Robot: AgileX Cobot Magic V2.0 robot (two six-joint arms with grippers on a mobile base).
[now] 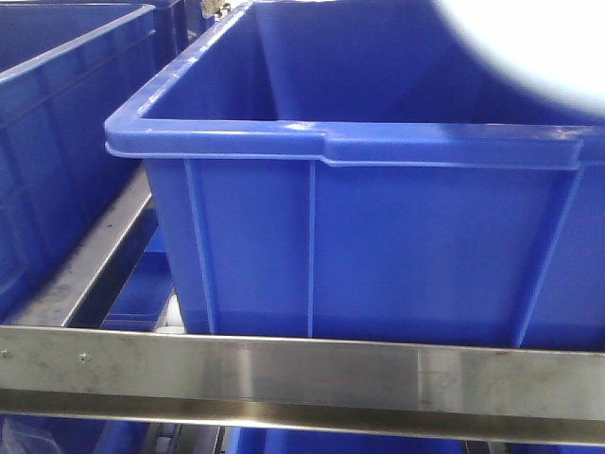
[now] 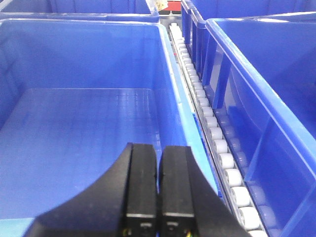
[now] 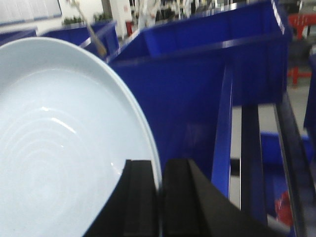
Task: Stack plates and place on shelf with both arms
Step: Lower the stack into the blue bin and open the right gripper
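In the right wrist view my right gripper [image 3: 159, 170] is shut on the rim of a pale blue-white plate [image 3: 59, 143], which stands on edge and fills the left of the frame. I cannot tell whether it is one plate or two stacked. A blurred white patch of plate [image 1: 529, 38] shows at the top right of the front view. My left gripper [image 2: 158, 158] is shut and empty, above the inside of a blue crate [image 2: 79, 118]. The steel shelf rail [image 1: 302, 378] runs across the bottom of the front view.
Large blue crates [image 1: 378, 218] stand on the shelf, one straight ahead and another at the left [image 1: 57, 113]. A track of white rollers [image 2: 212, 133] runs between crates in the left wrist view. More blue crates [image 3: 207, 74] stand behind the plate.
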